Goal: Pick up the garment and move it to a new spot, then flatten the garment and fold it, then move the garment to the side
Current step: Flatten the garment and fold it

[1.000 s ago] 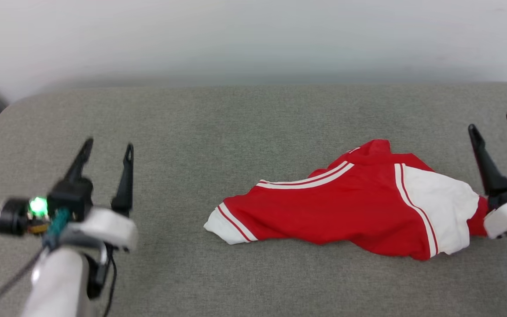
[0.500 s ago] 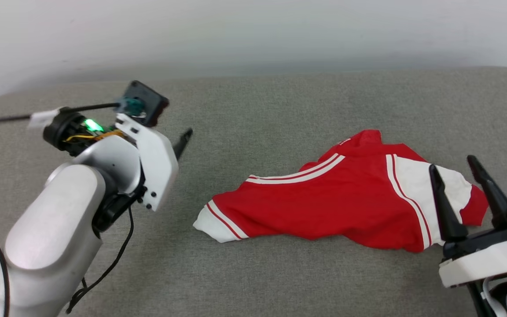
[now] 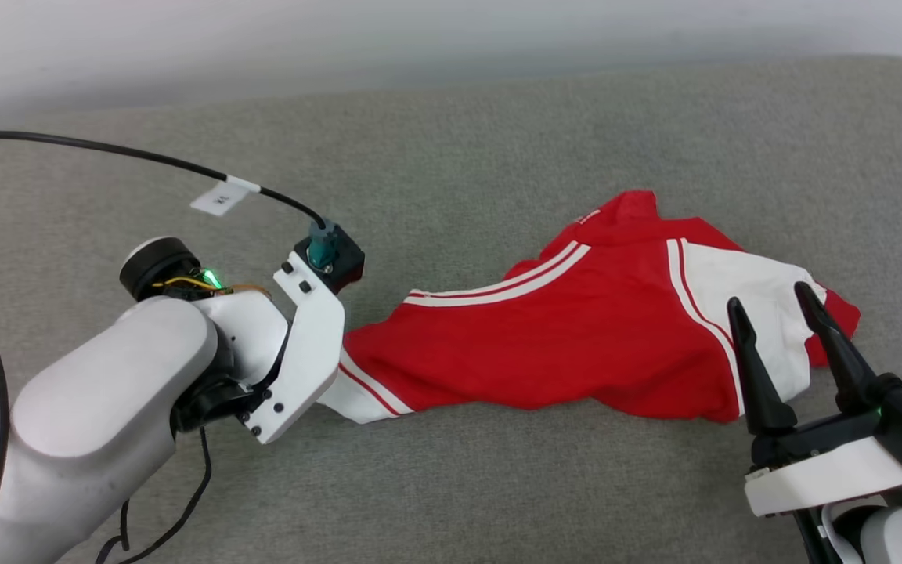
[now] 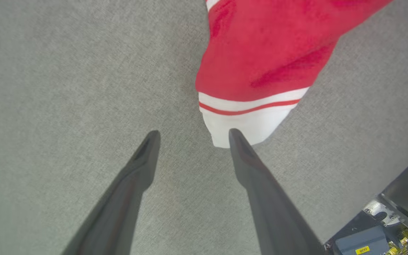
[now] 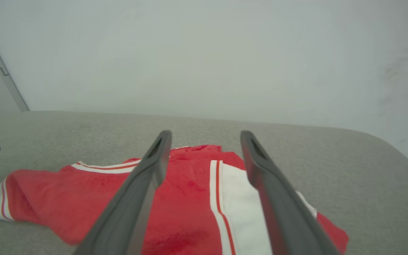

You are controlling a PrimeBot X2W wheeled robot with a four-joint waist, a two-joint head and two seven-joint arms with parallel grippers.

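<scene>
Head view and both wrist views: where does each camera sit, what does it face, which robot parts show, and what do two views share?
Head view: on the head, facing down at the garment on the cushion; left forearm, open right gripper show.
Left wrist view: on that wrist, facing down past the open left gripper at the garment's white end.
Right wrist view: on that wrist, facing across the garment to the wall; own fingers show.
Shared: head and left wrist views show that end.

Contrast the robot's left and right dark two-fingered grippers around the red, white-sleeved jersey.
The left gripper points steeply down, the right gripper nearly level. The left is at the jersey's white cuff, the right over its opposite, white-panelled end. Both are open and empty.
</scene>
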